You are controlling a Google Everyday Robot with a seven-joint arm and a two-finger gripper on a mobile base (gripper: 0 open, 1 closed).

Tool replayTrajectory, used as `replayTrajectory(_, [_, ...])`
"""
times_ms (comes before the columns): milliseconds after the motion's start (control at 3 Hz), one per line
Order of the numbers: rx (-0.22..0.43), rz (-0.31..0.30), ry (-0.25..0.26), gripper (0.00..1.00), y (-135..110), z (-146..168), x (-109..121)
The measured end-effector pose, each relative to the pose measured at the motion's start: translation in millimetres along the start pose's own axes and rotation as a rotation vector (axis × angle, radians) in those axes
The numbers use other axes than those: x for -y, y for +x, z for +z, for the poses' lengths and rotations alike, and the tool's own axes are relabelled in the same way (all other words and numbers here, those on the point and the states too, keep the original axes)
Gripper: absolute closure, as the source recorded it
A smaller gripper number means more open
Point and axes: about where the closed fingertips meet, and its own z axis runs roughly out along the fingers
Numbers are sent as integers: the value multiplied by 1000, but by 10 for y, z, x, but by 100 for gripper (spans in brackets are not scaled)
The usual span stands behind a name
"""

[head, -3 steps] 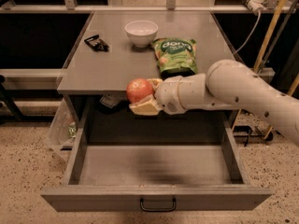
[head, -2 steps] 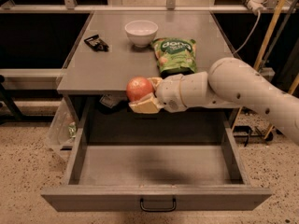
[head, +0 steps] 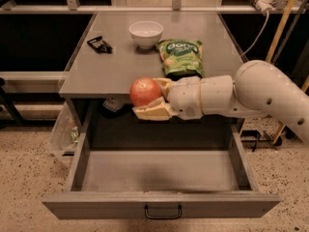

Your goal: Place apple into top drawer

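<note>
The apple [head: 144, 92], orange-red and round, is held between the cream fingers of my gripper [head: 150, 96], which is shut on it. The gripper reaches in from the right and holds the apple at the table's front edge, above the back of the top drawer [head: 159, 170]. The drawer is pulled fully open, grey and bare inside, with a small black handle [head: 163, 211] on its front panel.
On the grey table [head: 101, 71] stand a white bowl [head: 146, 33], a green snack bag [head: 182, 57] and a small black object [head: 100, 44]. A clear plastic bag [head: 63, 132] hangs at the drawer's left. Cables and a pole stand at the right.
The apple and gripper have hardly moved; they sit slightly higher over the open drawer.
</note>
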Motion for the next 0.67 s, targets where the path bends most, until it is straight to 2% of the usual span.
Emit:
replayTrajectory(333, [-29,19,-19,100,180,-45,-131])
replayTrajectory(667, [-118,87,-45,100,665,23,-226])
